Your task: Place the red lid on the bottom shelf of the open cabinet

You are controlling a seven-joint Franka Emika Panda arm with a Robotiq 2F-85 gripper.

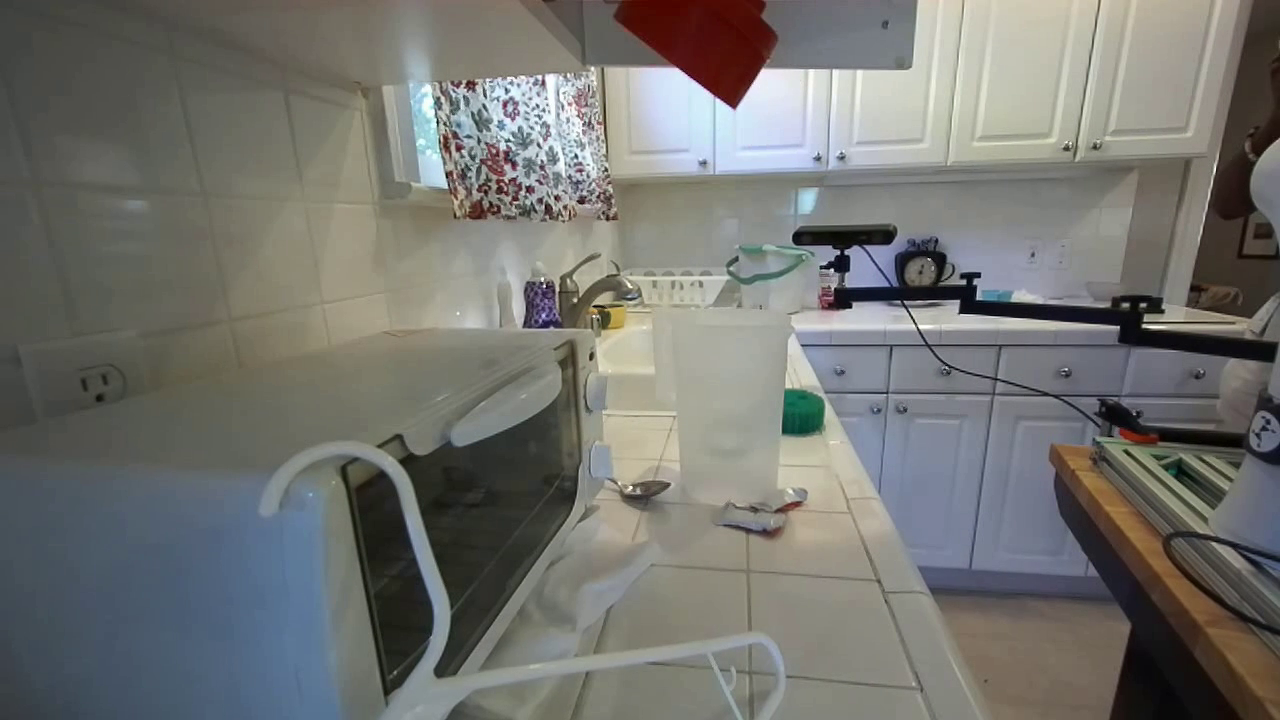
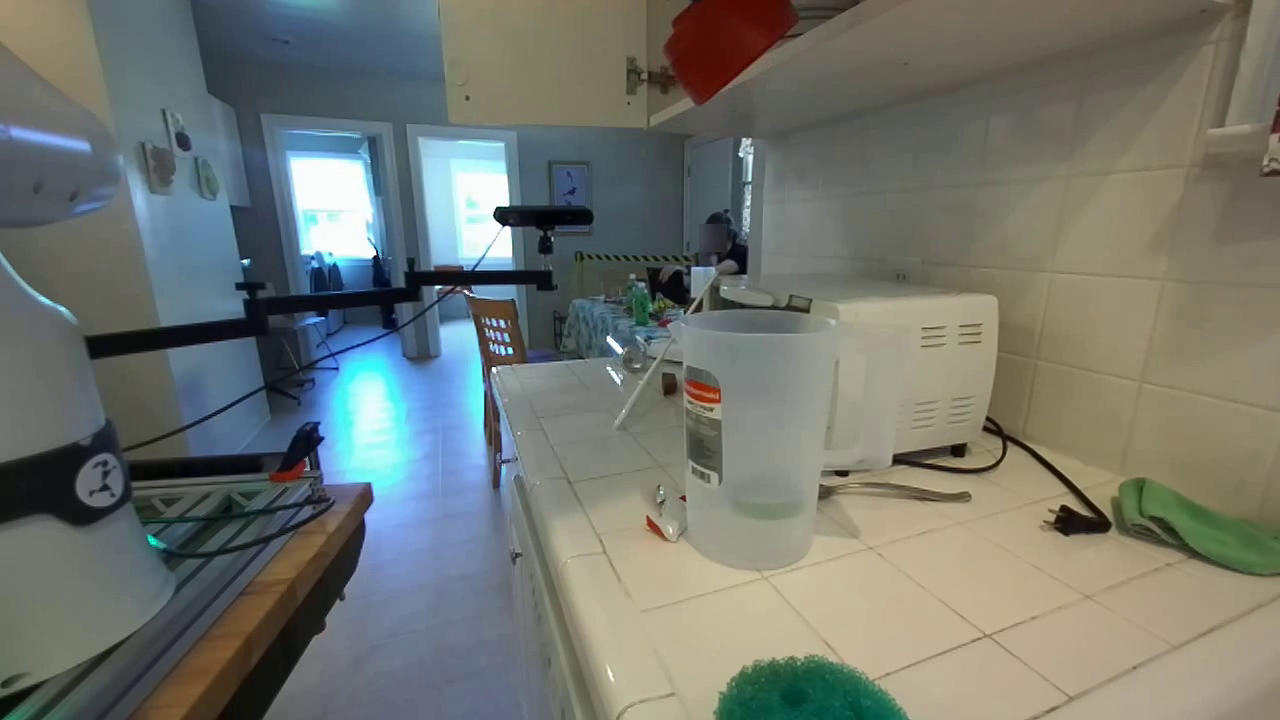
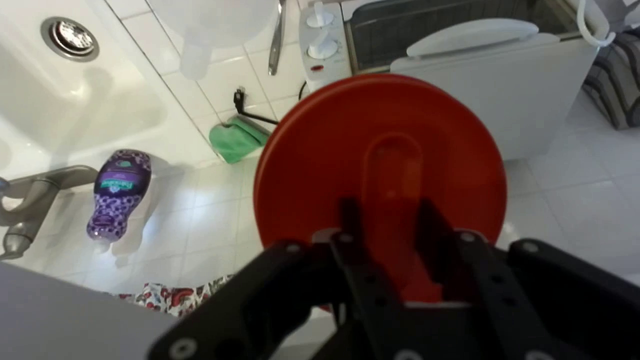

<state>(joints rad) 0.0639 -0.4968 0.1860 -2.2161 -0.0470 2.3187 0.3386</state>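
The red lid (image 3: 320,150) hangs tilted in the air, with my gripper (image 3: 387,215) shut on its raised middle ridge. Dark fingers (image 3: 350,220) press on either side of that ridge in the wrist view. Both exterior views show the red lid (image 1: 705,45) (image 2: 730,45) cut off by the top edge, and the gripper is out of sight there. The open cabinet (image 2: 950,60) is seen from below, its door (image 2: 545,60) swung out. The lid overlaps the near edge of its bottom shelf in that view; whether it is over the shelf or in front I cannot tell.
Pale dishes (image 2: 825,14) show on the cabinet shelf behind the lid. Below, the counter holds a clear plastic pitcher (image 2: 750,430), a white toaster oven (image 1: 250,400), a spoon (image 1: 640,489) and a green scrubber (image 1: 803,412). A purple soap bottle (image 3: 120,195) stands by the sink.
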